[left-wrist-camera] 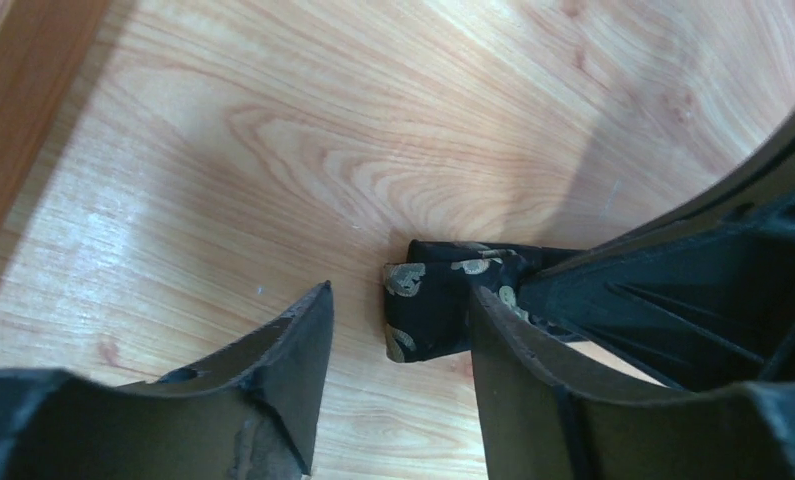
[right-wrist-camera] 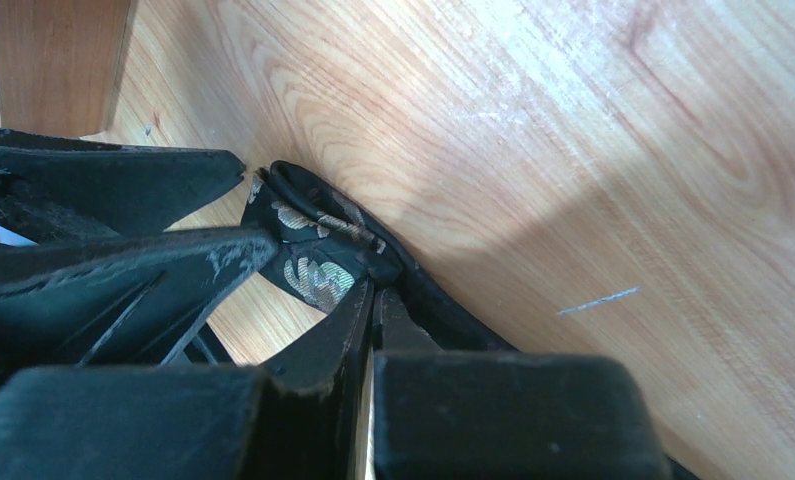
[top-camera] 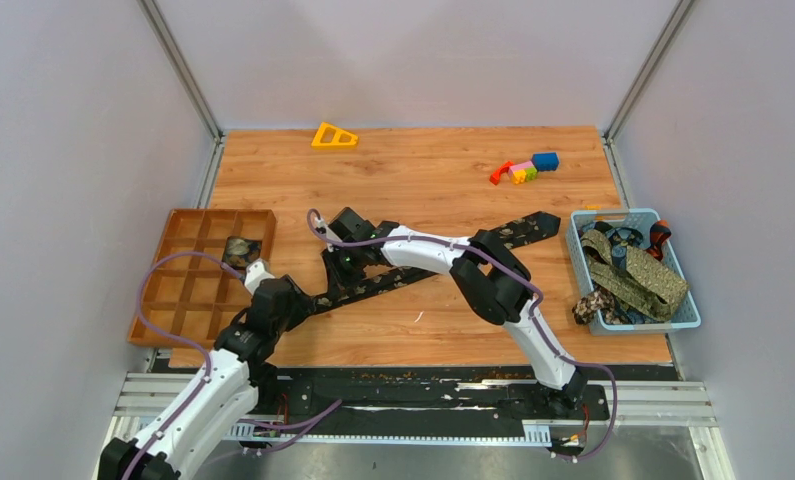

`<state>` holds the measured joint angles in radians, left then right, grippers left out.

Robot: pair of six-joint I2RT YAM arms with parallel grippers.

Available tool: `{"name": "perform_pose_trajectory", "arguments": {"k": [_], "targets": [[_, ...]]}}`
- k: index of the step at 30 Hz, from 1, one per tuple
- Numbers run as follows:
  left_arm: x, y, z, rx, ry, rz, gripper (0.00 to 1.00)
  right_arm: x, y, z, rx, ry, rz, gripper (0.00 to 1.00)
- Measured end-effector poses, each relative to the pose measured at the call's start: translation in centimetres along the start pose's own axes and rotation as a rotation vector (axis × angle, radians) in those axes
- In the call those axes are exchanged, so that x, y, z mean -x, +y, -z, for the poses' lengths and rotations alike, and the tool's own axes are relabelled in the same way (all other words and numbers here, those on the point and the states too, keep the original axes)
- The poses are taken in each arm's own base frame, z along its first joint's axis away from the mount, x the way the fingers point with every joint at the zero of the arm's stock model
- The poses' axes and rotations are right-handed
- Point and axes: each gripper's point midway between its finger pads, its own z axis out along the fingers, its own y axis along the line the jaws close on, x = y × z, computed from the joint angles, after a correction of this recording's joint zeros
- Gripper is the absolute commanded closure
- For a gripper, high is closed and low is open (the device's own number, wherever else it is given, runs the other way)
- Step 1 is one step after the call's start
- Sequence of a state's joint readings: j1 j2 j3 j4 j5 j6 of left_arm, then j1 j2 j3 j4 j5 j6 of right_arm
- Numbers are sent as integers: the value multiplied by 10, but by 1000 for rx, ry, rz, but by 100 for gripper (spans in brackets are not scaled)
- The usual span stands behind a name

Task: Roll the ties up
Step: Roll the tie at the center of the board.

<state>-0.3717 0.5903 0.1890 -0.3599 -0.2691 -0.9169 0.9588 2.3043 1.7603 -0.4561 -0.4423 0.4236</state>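
Note:
A black tie (top-camera: 513,232) with pale patterns lies diagonally across the wooden table. Its lower left end is folded over (left-wrist-camera: 428,305). My right gripper (top-camera: 341,268) reaches left over the tie, and its jaws (right-wrist-camera: 373,290) are shut, pinching the fabric beside the fold (right-wrist-camera: 313,265). My left gripper (top-camera: 301,300) stands open around the folded end (left-wrist-camera: 401,300). The fold sits against the right finger (left-wrist-camera: 533,380), and a gap of bare wood separates it from the left finger (left-wrist-camera: 283,370). The right gripper's fingers (left-wrist-camera: 693,300) show just behind the fold.
A brown compartment tray (top-camera: 163,240) stands at the left with one rolled tie (top-camera: 238,250) in a cell. A blue basket (top-camera: 633,215) at the right holds several more ties (top-camera: 638,275). Coloured toy blocks (top-camera: 523,170) and a yellow triangle (top-camera: 333,136) lie at the back.

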Motion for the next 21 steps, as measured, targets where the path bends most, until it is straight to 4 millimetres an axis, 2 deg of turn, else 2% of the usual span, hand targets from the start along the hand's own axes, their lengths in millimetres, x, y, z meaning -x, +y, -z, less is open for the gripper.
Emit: {"name": "perform_pose_trajectory", "arguments": {"k": [3,10,21], "targets": [[1,0,3,-5,-7,16,34,0,1,0,5,1,0,100],[-2,1,7,1,4,86,39,0,-1,0,12,-1,-1,100],[-3,-7,0,-40,-15,222,45,-1,-2,-2,57,-4,-2,100]]}}
